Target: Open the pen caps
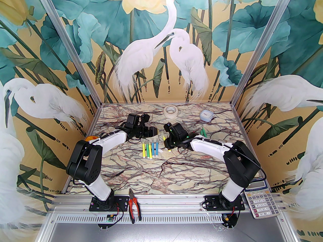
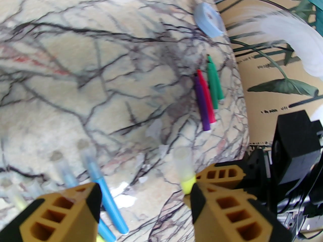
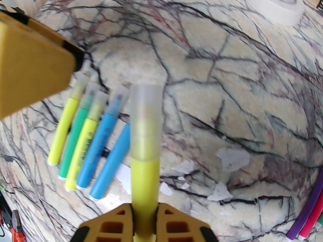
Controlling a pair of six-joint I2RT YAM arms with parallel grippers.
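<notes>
Both arms reach over the table [image 1: 176,170] toward its middle. The left arm [image 1: 111,140] is folded low and the right arm [image 1: 209,144] mirrors it, with their wrists close together above a row of capped markers [image 3: 85,135].

The right gripper [image 3: 145,212] is clamped on a yellow marker [image 3: 145,180], held clear of the table and pointing toward the left gripper [image 2: 145,203]. The left gripper's jaws stand apart with nothing between them.

The cap [image 2: 181,160] is on the marker. In the left wrist view it sits just past the fingertips and close to one finger, off centre.

To do this well, I'd slide the left gripper sideways and forward until the cap is centred in the gap. Then I'd close on the pale plastic only and pull straight along the marker's axis while the right gripper holds firm.
</notes>
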